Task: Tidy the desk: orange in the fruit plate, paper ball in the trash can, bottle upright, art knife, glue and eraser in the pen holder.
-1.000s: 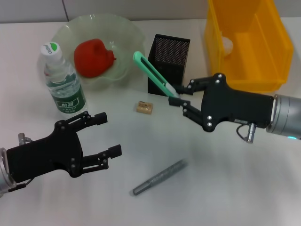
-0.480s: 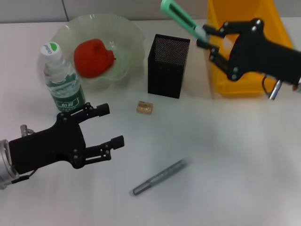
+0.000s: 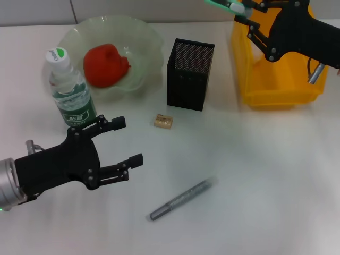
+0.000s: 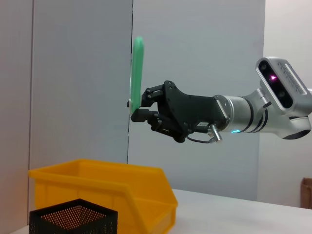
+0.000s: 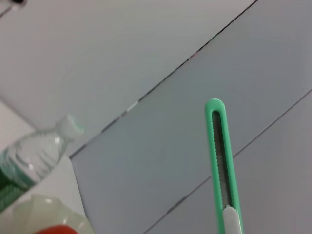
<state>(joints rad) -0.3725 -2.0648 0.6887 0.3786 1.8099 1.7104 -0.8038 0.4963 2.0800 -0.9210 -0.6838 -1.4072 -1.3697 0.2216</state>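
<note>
My right gripper (image 3: 241,10) is shut on the green art knife (image 3: 222,4), high above the gap between the black mesh pen holder (image 3: 190,74) and the yellow trash can (image 3: 276,95). In the left wrist view the art knife (image 4: 138,68) stands upright in that gripper (image 4: 140,105). The bottle (image 3: 69,90) stands upright. A red-orange fruit, the orange (image 3: 106,65), lies in the green fruit plate (image 3: 143,32). The eraser (image 3: 163,121) and the grey glue stick (image 3: 180,200) lie on the desk. My left gripper (image 3: 129,141) is open near the front left. The paper ball is hidden.
The white desk runs wide between the glue stick and the trash can. The bottle stands just behind my left gripper. A grey wall closes off the back of the desk.
My right gripper has carried the art knife up from beside the pen holder to high at the back, near the trash can. The left gripper has edged slightly right.
</note>
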